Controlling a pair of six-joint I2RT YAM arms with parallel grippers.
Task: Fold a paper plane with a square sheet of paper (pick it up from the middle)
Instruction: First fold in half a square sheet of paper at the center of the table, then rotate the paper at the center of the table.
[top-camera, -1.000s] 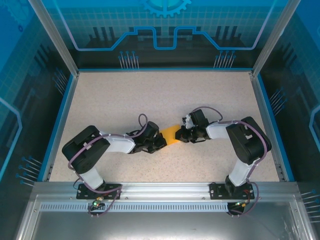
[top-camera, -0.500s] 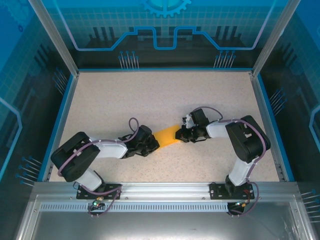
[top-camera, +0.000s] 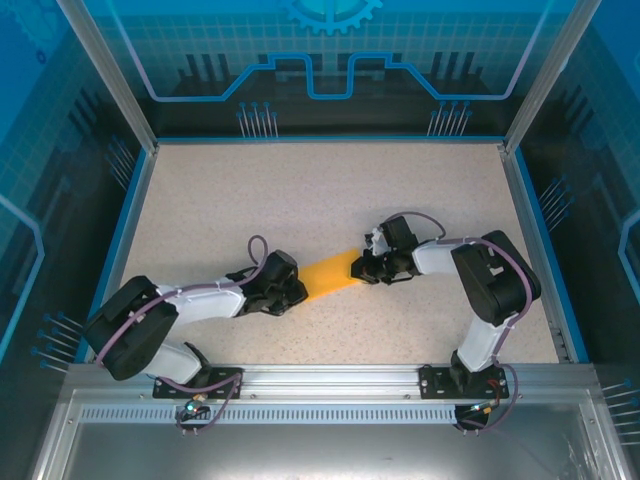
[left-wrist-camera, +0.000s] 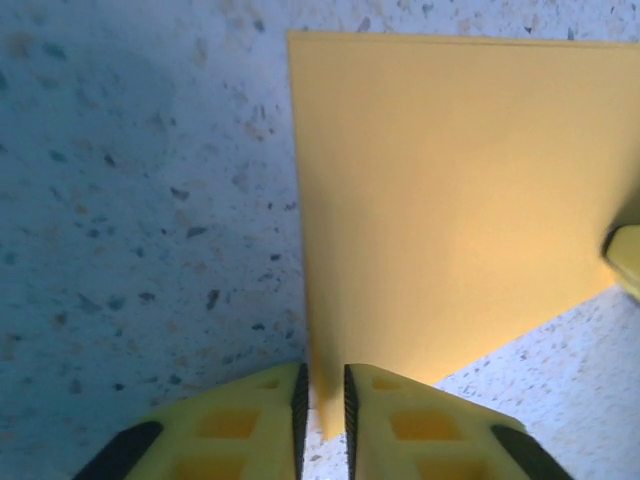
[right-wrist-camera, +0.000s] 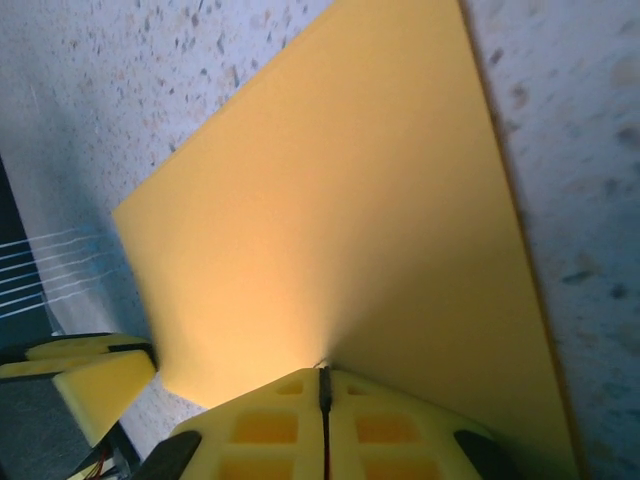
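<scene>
The left tool (top-camera: 303, 291) has backed away leftward (its arm now lies lower over the counter (top-camera: 300, 190)), baring more of the sheet of paper (top-camera: 330, 277), which lies flat between both tools. Its jaws, pressed together before, stand slightly apart around the sheet's corner. The right tool (top-camera: 363, 271) stays clamped on the opposite edge.

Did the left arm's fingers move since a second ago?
Yes. In the top view the left fingers slid left along the orange paper, toward the table's blue left rim and away from the right fingers, uncovering more paper.
</scene>
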